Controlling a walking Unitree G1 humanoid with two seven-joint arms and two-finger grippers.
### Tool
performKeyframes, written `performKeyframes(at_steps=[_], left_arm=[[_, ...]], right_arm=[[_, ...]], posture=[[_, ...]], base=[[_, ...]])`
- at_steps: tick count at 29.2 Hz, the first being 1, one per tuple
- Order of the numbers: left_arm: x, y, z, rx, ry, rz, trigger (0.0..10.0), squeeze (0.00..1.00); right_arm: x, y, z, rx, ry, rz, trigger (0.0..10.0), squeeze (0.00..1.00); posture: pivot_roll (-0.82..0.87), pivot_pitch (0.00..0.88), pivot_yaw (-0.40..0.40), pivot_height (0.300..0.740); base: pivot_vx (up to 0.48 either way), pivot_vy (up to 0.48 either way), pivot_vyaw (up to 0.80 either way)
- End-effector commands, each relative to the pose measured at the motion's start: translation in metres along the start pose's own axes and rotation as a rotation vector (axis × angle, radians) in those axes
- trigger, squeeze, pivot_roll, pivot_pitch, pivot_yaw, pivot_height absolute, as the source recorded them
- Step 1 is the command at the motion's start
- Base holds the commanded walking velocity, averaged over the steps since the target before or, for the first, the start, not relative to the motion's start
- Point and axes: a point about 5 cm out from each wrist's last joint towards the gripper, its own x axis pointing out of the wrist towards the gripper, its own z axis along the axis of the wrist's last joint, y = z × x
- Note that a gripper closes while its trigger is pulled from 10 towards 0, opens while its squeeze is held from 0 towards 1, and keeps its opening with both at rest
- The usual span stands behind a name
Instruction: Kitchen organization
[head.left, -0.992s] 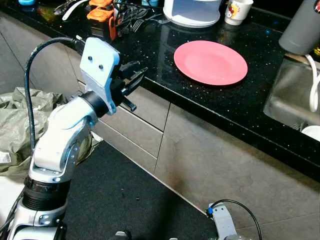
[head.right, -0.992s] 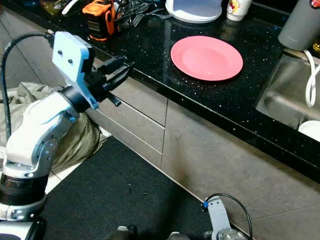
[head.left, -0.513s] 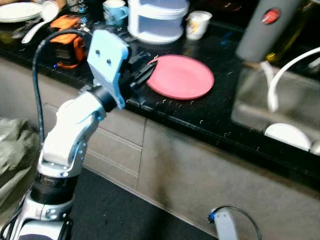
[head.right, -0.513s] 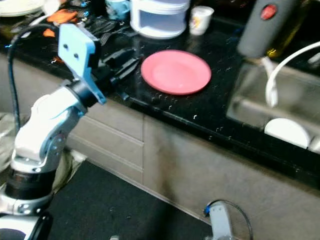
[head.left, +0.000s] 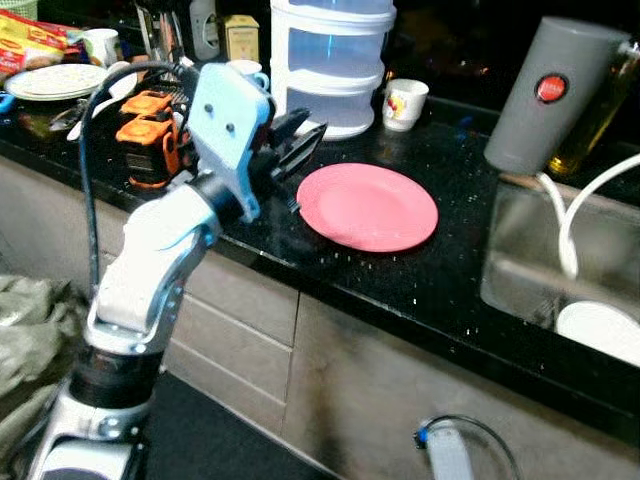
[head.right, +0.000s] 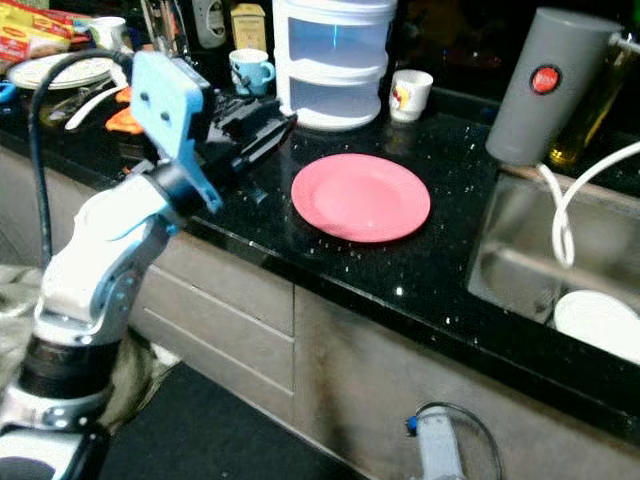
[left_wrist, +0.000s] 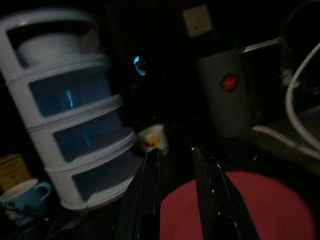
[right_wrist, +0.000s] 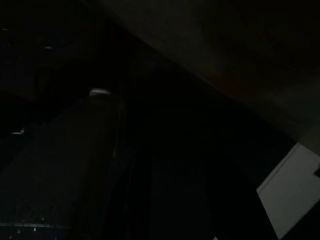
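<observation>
1. While the left arm is raised over the front part of the black countertop (head.left: 440, 290), we log the left gripper (head.left: 300, 140) just beside the near-left rim of the pink plate (head.left: 367, 206), apart from it and holding nothing.
2. Its two black fingers (left_wrist: 145, 200) stand slightly spread, with a narrow gap between them; in the left wrist view they point over the plate (left_wrist: 240, 210) toward the back of the counter.
3. We find the plate lying flat on the counter, ahead of the fingertips and to the robot's right of them. It is round, so we note no long axis; the near-left rim is the edge closest to the fingers.
4. Behind the plate stands the white stacked container (head.left: 332, 62), with a small white cup (head.left: 405, 103) beside it. A grey cylinder (head.left: 545, 95) stands at the sink (head.left: 520, 270) edge, well to the right.
5. The right arm hangs low. Its wrist view is too dark, so we cannot tell the state of that gripper.
6. Judgement: the left arm is far nearer the plate. We judge the coming move turns on lowering the fingers and shifting them right to straddle the thin rim.
7. Risk, as we judge it: a flat plate on a smooth counter may slide rather than lift.
</observation>
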Motion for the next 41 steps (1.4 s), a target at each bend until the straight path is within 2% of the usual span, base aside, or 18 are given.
performKeyframes(at_steps=[1,6,8,11,12,14,17,27,28,29,30,36,38,39,41], left_arm=[[-0.003,-0.01,-0.009,0.013,0.052,-0.081,10.0,0.0],[-0.008,-0.015,-0.017,0.038,0.105,-0.153,10.0,0.0],[-0.012,-0.019,-0.026,0.11,0.163,-0.209,10.0,0.0],[-0.019,-0.032,-0.048,0.228,0.27,-0.354,10.0,0.0],[-0.019,-0.032,-0.048,0.228,0.27,-0.354,10.0,0.0],[-0.021,-0.042,-0.056,0.273,0.31,-0.438,10.0,0.0],[-0.021,-0.045,-0.059,0.294,0.328,-0.463,10.0,0.0],[-0.021,-0.04,-0.066,0.333,0.368,-0.449,10.0,0.0],[-0.022,-0.033,-0.07,0.365,0.411,-0.421,10.0,0.0],[-0.022,-0.033,-0.07,0.365,0.411,-0.421,10.0,0.0],[-0.022,-0.029,-0.074,0.38,0.451,-0.398,10.0,0.0],[-0.024,-0.023,-0.082,0.367,0.511,-0.35,10.0,0.0],[-0.026,-0.022,-0.086,0.358,0.54,-0.339,10.0,0.0],[-0.03,-0.021,-0.093,0.34,0.588,-0.337,10.0,0.0],[-0.031,-0.021,-0.095,0.332,0.602,-0.338,10.0,0.0]], right_arm=[[-0.001,-0.007,0.0,0.01,0.005,-0.019,10.0,0.0],[-0.001,-0.007,0.0,0.007,0.004,-0.017,10.0,0.0],[-0.001,-0.007,0.0,0.012,0.009,-0.016,10.0,0.0],[-0.001,-0.007,0.0,0.007,0.026,-0.01,10.0,0.0],[-0.001,-0.007,0.0,0.007,0.026,-0.01,10.0,0.0],[-0.001,-0.007,0.0,-0.001,0.029,-0.01,10.0,0.0],[-0.001,-0.007,0.001,-0.001,0.027,-0.009,10.0,0.0],[-0.001,-0.007,0.002,0.009,0.018,-0.01,10.0,0.0],[-0.001,-0.007,0.002,0.011,0.018,-0.009,10.0,0.0],[-0.001,-0.007,0.002,0.011,0.018,-0.009,10.0,0.0],[-0.001,-0.007,0.002,0.01,0.018,-0.008,10.0,0.0],[-0.001,-0.007,0.001,0.006,0.021,-0.008,10.0,0.0],[-0.001,-0.008,0.001,0.004,0.023,-0.007,10.0,0.0],[-0.001,-0.008,0.0,0.0,0.025,-0.007,10.0,0.0],[-0.001,-0.008,0.0,-0.001,0.026,-0.007,10.0,0.0]], posture=[[0.11,0.035,-0.052,0.74],[0.1,0.033,-0.052,0.74],[0.1,0.033,-0.052,0.74],[0.1,0.033,-0.051,0.74],[0.1,0.033,-0.051,0.74],[0.09,0.032,-0.048,0.74],[0.09,0.032,-0.045,0.74],[0.08,0.035,-0.043,0.74],[0.07,0.037,-0.045,0.74],[0.07,0.037,-0.045,0.74],[0.07,0.04,-0.045,0.74],[0.07,0.039,-0.045,0.74],[0.07,0.036,-0.047,0.74],[0.07,0.037,-0.047,0.74],[0.07,0.037,-0.047,0.74]], base=[[0.0,0.0,0.0],[0.0,0.0,0.0],[0.0,0.0,0.0],[0.0,0.0,-0.8],[0.0,0.0,-0.8],[0.0,0.0,-0.8],[0.0,0.0,-0.8],[0.0,0.0,-0.16],[0.0,0.0,0.0],[0.0,0.0,0.0],[0.0,0.0,0.0],[0.0,0.0,0.0],[0.0,0.0,0.0],[0.0,0.0,0.0],[0.0,0.0,0.0]])
